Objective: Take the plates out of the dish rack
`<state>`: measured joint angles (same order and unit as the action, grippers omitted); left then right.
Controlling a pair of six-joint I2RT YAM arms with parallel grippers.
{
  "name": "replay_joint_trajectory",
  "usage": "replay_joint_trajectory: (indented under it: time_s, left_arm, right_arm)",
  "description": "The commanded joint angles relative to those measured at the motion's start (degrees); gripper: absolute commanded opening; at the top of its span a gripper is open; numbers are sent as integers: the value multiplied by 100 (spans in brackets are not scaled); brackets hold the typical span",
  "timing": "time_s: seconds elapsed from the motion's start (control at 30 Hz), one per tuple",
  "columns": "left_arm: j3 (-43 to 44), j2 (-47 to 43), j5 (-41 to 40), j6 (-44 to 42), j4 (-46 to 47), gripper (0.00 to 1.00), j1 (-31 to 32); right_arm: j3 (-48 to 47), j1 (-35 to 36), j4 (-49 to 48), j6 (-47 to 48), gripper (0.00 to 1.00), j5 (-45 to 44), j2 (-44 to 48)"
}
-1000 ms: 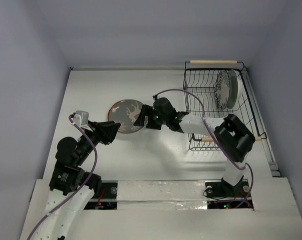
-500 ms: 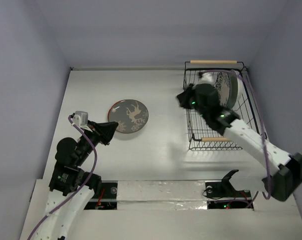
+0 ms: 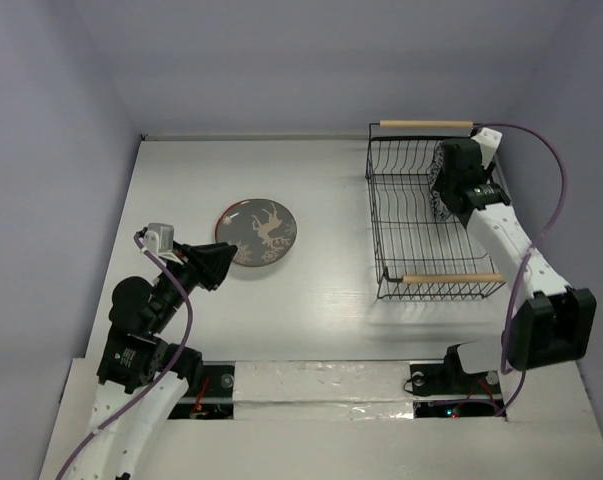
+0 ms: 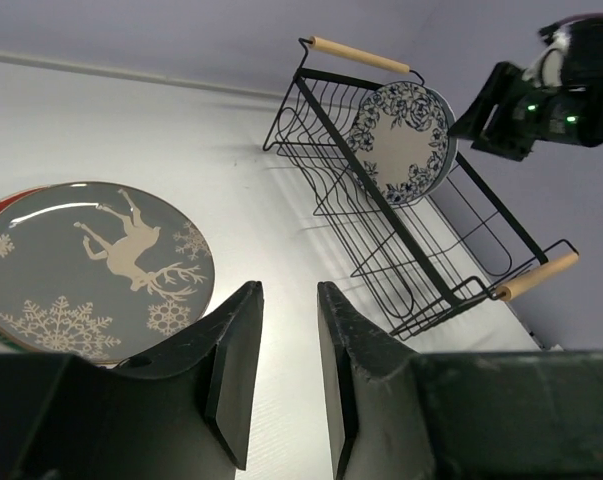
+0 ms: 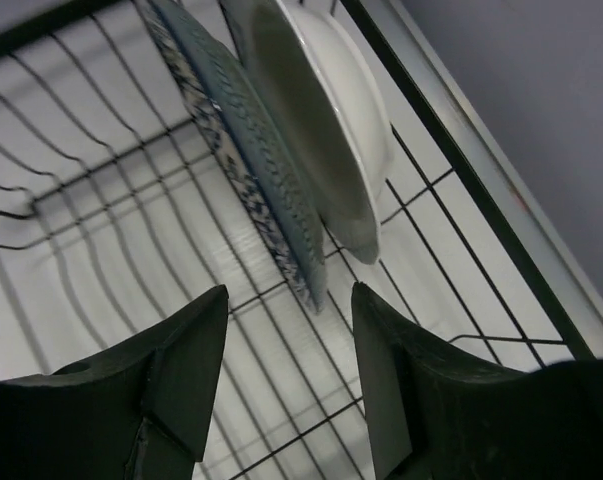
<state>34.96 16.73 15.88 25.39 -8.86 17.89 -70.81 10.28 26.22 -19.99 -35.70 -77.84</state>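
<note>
Right wrist — right hand (image 5: 289, 292) open, empty, left hand (image 4: 289, 300) likewise, two plates (image 5: 249, 142) (image 5: 326, 125) racked, perhaps two stacked

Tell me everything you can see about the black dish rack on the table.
The dish rack is a rectangular basket of thin black wire, with a light wooden rod handle at its far end and another at its near end. It sits flat on the white table, on the right side. Most slots are empty; two plates stand on edge at its far right: a blue floral-rimmed plate and a white plate behind it. The open right gripper hovers over them, apparently not touching the wire.
</note>
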Motion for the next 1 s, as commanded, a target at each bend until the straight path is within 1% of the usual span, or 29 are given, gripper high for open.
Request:
replay_joint_trajectory:
  time_s: [0.0,0.13,0.17,0.2,0.23,0.27,0.3,0.37,0.43,0.5,0.57,0.6,0.7,0.8,0.9,0.97]
  left_arm:
    - [28,-56,-6,-25,253,26,13]
    - [37,-56,3,-25,253,27,66]
    - [37,-56,-6,-16,253,27,66]
    - [37,-56,-6,-16,253,27,66]
    - [37,-65,-6,-25,245,27,66]
    - [28,-73,-15,-25,245,27,66]
    - [37,-74,-6,-25,236,27,66]
    - [37,-74,3,-25,245,27,66]
    - [37,-74,-6,-25,245,27,66]
    - [37,-74,3,-34,236,27,66]
    - [46,-65,12,-25,253,27,66]
    - [46,-65,12,-25,245,28,66]
    - [46,-65,3,-25,253,28,66]
    - [37,-56,3,-25,254,28,66]
    - [28,-47,20,-25,253,28,66]
    - [28,-38,12,-25,262,28,66]
  right_arm:
    - [-486,-97,374,232,56,-287,-432]
    - [-855,-220,262,232,53,-271,-863]
    - [-1047,-272,209,302,49,-323,-1099]
    - [-1049,-273,330,311,48,-349,-1275]
    - [-1328,-273,436,337,45,-515,-1434]
    - [-1409,-273,506,399,42,-595,-1670]
    - [-1471,-273,542,469,38,-648,-1751]
    - [-1629,-273,682,522,34,-797,-1866]
    - [-1595,-273,666,548,33,-833,-1857]
    - [-1620,-273,683,601,35,-815,-1901]
    - [-1708,-273,762,619,33,-798,-1989]
    - [-1813,-273,875,610,23,-833,-2024]
    - [-1840,-273,920,610,5,-877,-1911]
    - [-1840,-115,850,803,0,-991,-1524]
    - [-1981,26,867,1137,0,-974,-1120]
    - [-2182,114,1051,1173,0,-1035,-953]
